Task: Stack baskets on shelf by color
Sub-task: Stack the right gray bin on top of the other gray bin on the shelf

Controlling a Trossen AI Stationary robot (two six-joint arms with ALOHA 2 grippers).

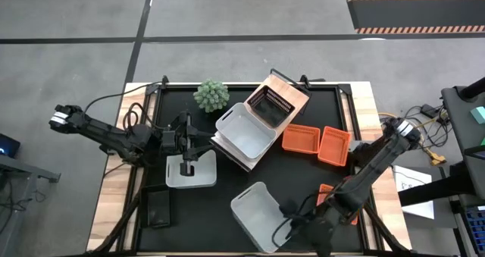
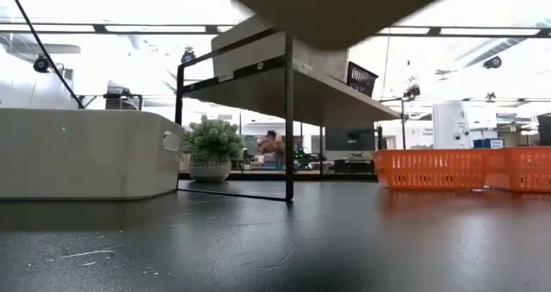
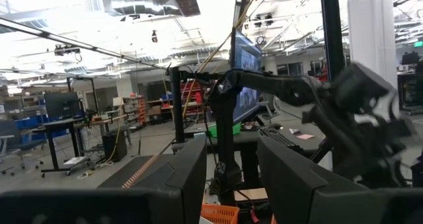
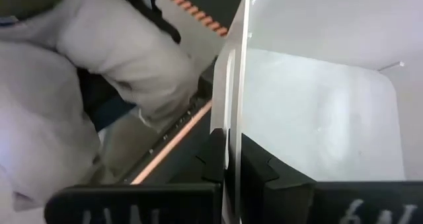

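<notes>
Task partly done. The shelf (image 1: 265,124) sits skewed near the table's (image 1: 227,204) far-middle, holding one white basket (image 1: 244,130) on its near end and one black slatted basket (image 1: 270,105) on its far end. No stacks yet, as far as I can tell.

Left over: two orange baskets (image 1: 317,142) side by side toward the right edge, another orange one (image 1: 331,199) mostly hidden under the right arm, a white basket (image 1: 191,172) near the left edge, a flat black one (image 1: 158,207) at the near-left corner.

Right gripper (image 1: 290,220) is near the front edge, fingers closed on the rim of a tilted white basket (image 1: 260,214); the right wrist view shows the thin wall (image 4: 236,85) pinched between the pads. That basket looks shallow, smooth, rounded corners, lifted off the table.

Left gripper (image 1: 189,152) hangs over the left white basket, fingers (image 3: 168,178) parted, nothing between them.

Green plant (image 1: 211,95) near the far edge, not part of the job.
</notes>
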